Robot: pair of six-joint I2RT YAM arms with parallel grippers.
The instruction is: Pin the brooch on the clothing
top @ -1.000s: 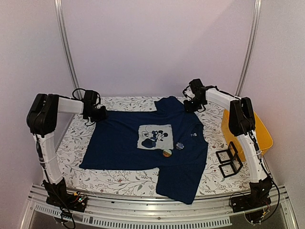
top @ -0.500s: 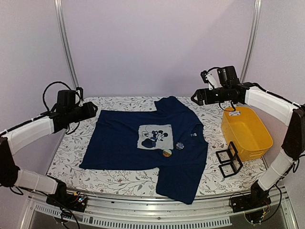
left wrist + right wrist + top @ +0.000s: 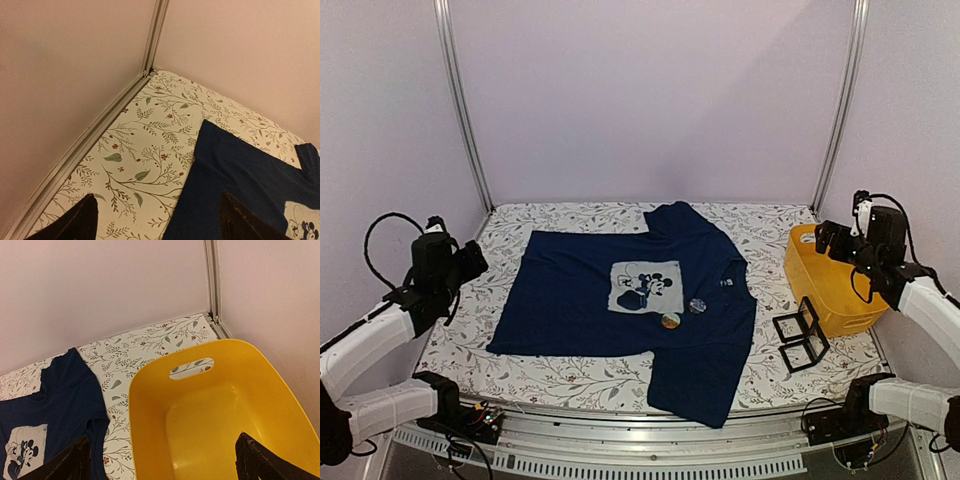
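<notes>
The clothing [image 3: 590, 300], a navy T-shirt with a pale mouse print, lies flat on the floral table. Two small round brooches rest on it below the print, an orange-green one [image 3: 670, 320] and a greyish one [image 3: 697, 306]. I cannot tell whether they are pinned. My left gripper [image 3: 470, 260] hovers off the shirt's left edge, open and empty. In its wrist view the left gripper [image 3: 157, 225] spans the clothing's [image 3: 240, 165] edge. My right gripper [image 3: 825, 238] hangs open and empty over the yellow basket. The right gripper [image 3: 165, 465] shows the clothing [image 3: 65, 390] at its left.
A yellow basket [image 3: 860, 300] stands at the right edge, its rim [image 3: 145, 405] filling the right wrist view. Two black open frames [image 3: 800, 335] sit in front of it, near the shirt's right sleeve. Walls and metal posts enclose the table on three sides.
Both arms have drawn back from the shirt's far corners to the table's sides. Both grippers have let go of the cloth and opened.
</notes>
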